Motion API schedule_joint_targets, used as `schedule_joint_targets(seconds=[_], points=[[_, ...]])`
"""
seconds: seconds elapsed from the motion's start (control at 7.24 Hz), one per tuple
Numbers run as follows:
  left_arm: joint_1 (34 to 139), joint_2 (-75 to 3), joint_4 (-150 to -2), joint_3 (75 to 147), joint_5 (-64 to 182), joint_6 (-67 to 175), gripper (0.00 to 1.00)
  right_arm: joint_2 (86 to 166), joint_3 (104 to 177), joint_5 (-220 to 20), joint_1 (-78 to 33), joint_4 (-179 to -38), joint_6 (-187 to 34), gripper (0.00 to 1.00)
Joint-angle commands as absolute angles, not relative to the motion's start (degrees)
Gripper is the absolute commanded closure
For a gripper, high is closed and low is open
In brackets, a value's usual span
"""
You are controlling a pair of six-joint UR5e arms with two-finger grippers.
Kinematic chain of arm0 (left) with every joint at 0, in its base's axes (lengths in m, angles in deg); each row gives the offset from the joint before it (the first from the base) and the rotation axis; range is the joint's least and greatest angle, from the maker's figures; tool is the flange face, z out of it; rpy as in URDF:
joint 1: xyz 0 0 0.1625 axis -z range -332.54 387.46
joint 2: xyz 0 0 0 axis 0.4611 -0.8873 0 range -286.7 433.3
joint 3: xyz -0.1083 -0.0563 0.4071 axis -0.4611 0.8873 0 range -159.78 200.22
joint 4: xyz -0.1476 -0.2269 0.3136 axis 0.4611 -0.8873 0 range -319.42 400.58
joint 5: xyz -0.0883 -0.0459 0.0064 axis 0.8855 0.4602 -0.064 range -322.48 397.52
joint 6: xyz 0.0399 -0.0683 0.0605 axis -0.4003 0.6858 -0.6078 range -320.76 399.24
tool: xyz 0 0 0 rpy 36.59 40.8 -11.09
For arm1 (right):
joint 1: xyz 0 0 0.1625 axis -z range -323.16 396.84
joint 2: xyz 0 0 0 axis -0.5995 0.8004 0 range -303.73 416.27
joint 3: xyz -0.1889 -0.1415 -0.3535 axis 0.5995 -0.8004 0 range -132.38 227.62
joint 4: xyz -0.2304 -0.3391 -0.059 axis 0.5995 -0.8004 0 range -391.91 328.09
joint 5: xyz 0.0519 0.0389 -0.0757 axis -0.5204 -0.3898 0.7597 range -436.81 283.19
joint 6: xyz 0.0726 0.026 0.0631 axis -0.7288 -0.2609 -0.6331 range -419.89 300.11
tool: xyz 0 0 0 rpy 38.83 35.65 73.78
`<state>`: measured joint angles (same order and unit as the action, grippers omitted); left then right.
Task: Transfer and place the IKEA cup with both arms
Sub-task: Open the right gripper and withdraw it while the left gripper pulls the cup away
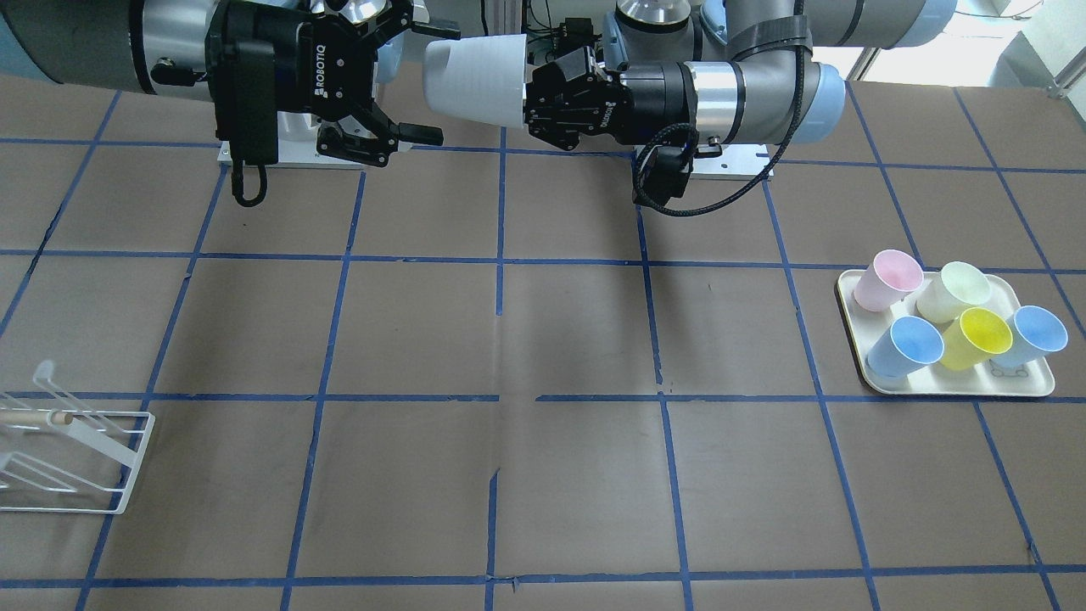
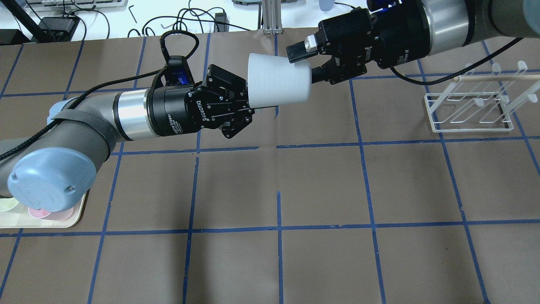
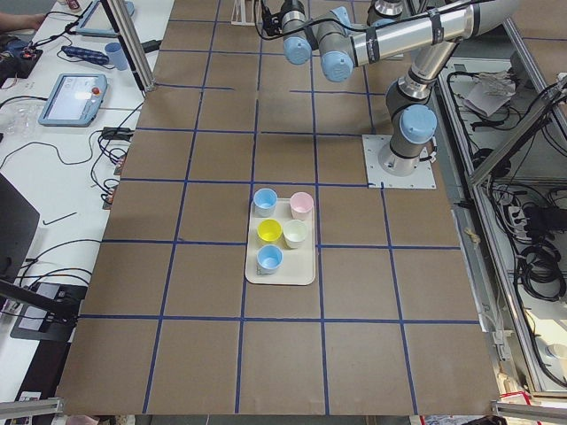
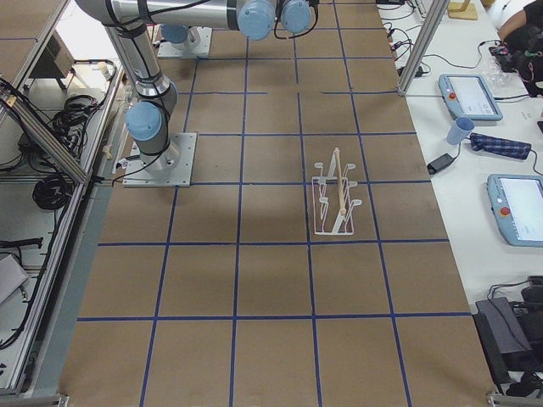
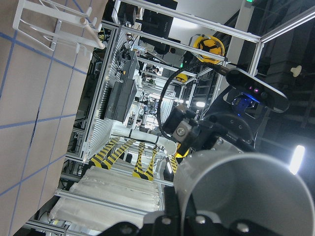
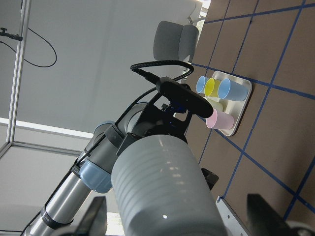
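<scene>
The pale grey IKEA cup [image 1: 475, 81] is held on its side in the air above the table's robot side; it also shows in the overhead view [image 2: 278, 82]. My left gripper [image 1: 529, 92] [image 2: 248, 98] is shut on the cup's wide rim end. My right gripper [image 1: 433, 85] [image 2: 306, 63] is open. Its fingertips [image 1: 441, 34] stand on either side of the cup's narrow base end. In the right wrist view the cup's base [image 6: 162, 191] fills the space between the spread fingers. In the left wrist view the cup's rim [image 5: 246, 191] is at the lower right.
A cream tray [image 1: 946, 386] holds pink, pale-green, yellow and two light-blue cups on my left side; it also shows in the exterior left view [image 3: 280, 276]. A white wire rack [image 1: 76, 450] [image 2: 468, 105] with a wooden rod stands on my right side.
</scene>
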<state>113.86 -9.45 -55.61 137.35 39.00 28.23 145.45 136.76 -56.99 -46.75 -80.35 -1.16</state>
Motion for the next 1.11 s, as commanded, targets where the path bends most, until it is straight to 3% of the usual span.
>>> schedule_joint_targets(seconds=[0.0, 0.55, 0.97], points=[[113.4, -9.0, -55.4, 137.3, 38.7, 27.8, 1.00, 145.1, 136.3, -56.9, -46.7, -81.2, -1.3, 0.00], [103.7, -6.4, -53.0, 137.1, 10.3, 27.6, 1.00, 144.6, 136.1, -53.4, -46.7, -90.4, -8.3, 0.00], [98.8, -6.1, -45.9, 137.0, -18.1, 27.4, 1.00, 144.2, 136.7, -35.4, -46.7, -98.3, -19.3, 0.00]])
